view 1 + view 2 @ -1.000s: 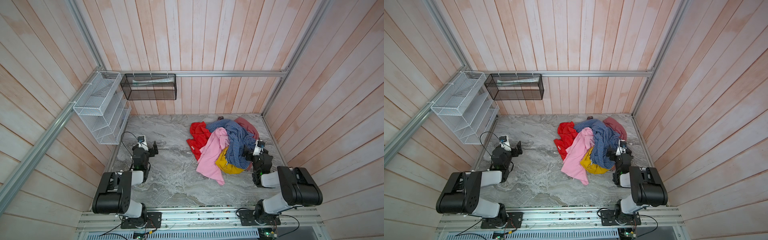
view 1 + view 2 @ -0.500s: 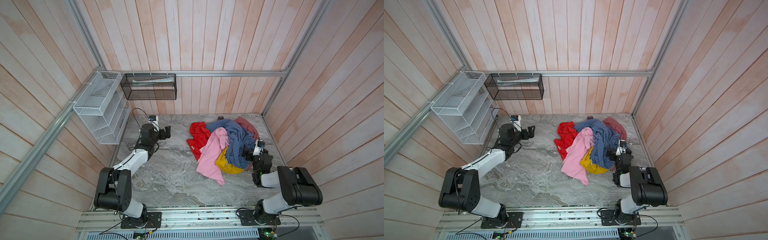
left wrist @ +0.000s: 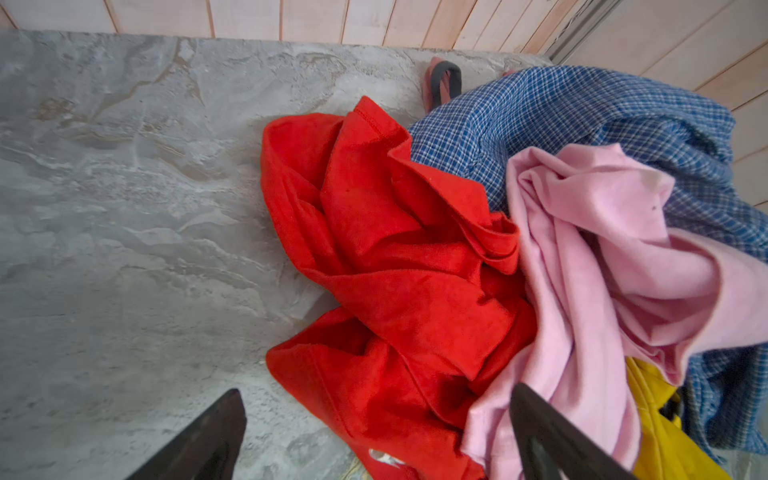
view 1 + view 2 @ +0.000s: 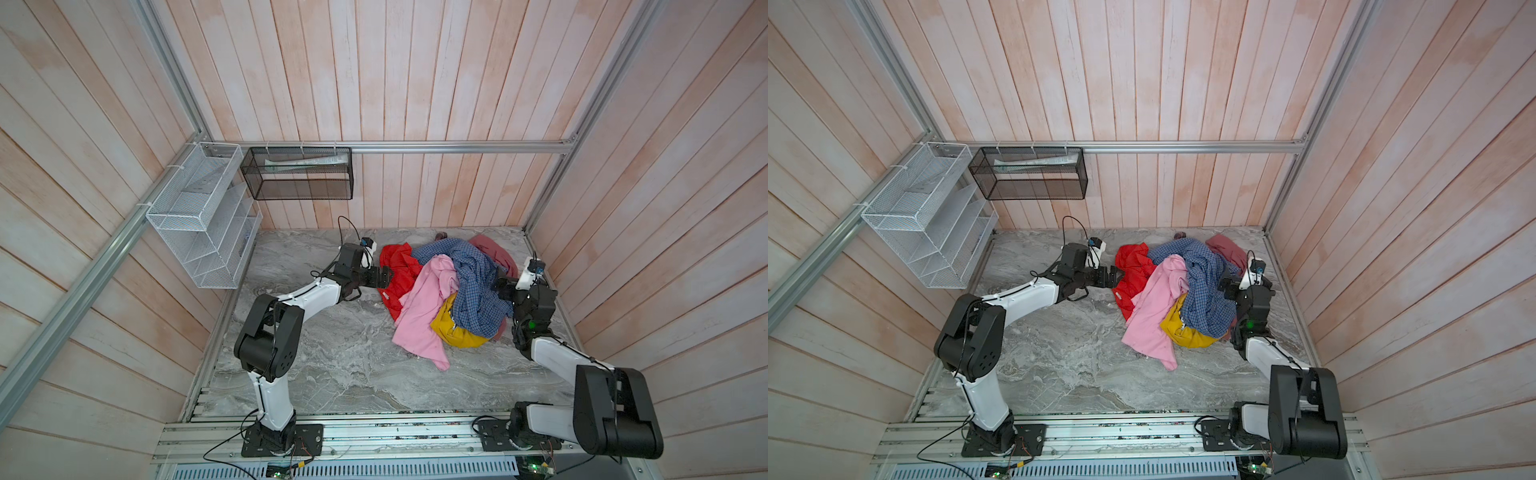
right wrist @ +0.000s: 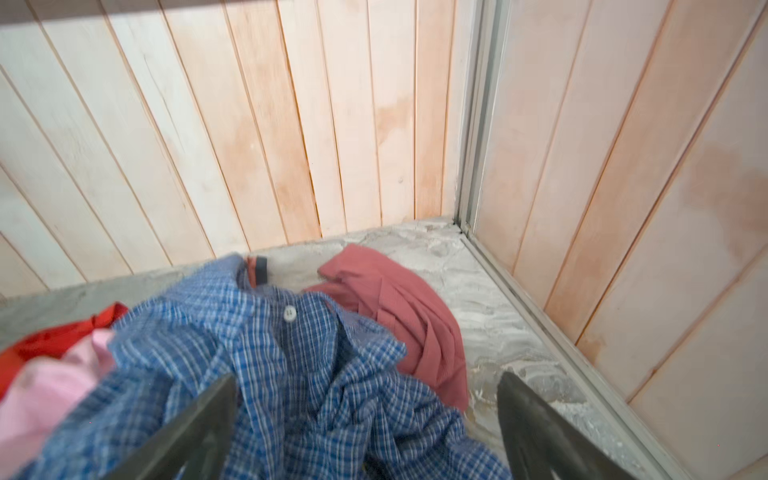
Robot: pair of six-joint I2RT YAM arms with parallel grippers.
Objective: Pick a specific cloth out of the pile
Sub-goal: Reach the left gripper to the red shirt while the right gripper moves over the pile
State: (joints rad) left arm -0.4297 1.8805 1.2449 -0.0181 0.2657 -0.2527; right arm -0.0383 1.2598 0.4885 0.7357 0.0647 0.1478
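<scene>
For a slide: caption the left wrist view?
Open left gripper facing the red cloth, which lies against the pink top and blue checked shirt.

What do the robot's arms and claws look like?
The left arm and right arm match: white tubular links between chunky black joints. The left gripper and right gripper are black, each with two tapering fingers. Thin black cables trail from both; the right arm shows a green light.

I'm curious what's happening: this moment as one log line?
left claw: open, at red cloth | right claw: open, at checked shirt
</scene>
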